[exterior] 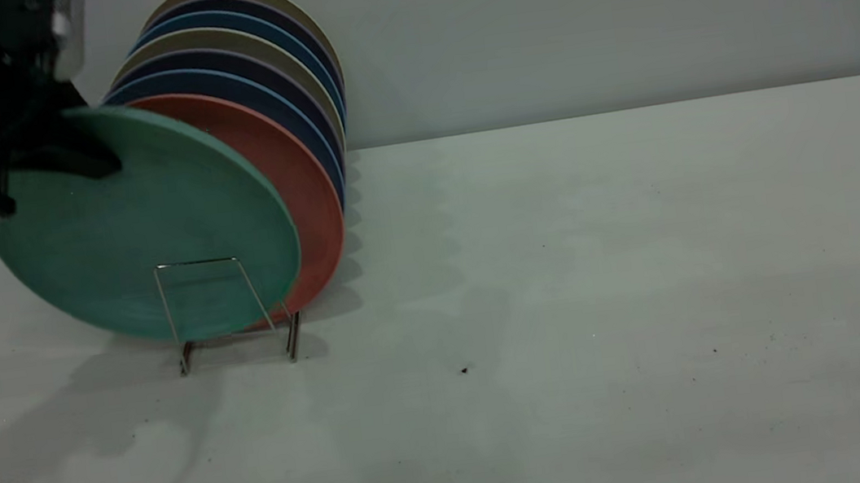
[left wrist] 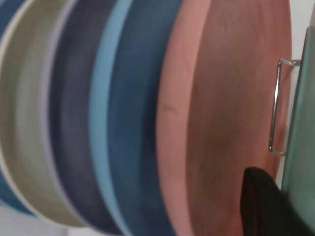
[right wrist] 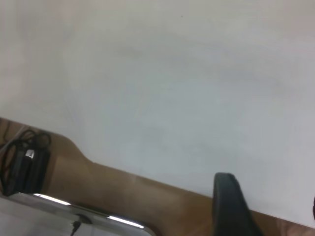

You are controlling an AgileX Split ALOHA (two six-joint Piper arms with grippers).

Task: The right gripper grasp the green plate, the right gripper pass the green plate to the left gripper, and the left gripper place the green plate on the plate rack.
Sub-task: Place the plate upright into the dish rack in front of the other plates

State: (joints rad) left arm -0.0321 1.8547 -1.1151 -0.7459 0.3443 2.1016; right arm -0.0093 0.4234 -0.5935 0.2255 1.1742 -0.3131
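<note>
The green plate [exterior: 141, 228] stands on edge in the front slot of the plate rack [exterior: 196, 263], a little in front of a salmon-pink plate [exterior: 300, 183]. My left gripper [exterior: 42, 186] is at the plate's upper left rim, one finger across its front face and the other behind, shut on it. In the left wrist view one black finger [left wrist: 266, 206] lies between the pink plate [left wrist: 231, 113] and the green plate's edge [left wrist: 302, 128], beside a rack wire [left wrist: 273, 108]. My right gripper [right wrist: 270, 211] is out of the exterior view, open and empty over the table's edge.
Behind the pink plate several blue and beige plates [exterior: 270, 72] fill the rack toward the wall. The white table [exterior: 609, 293] stretches to the right and front. The right wrist view shows the table's edge, brown floor and a black cable bundle [right wrist: 24, 164].
</note>
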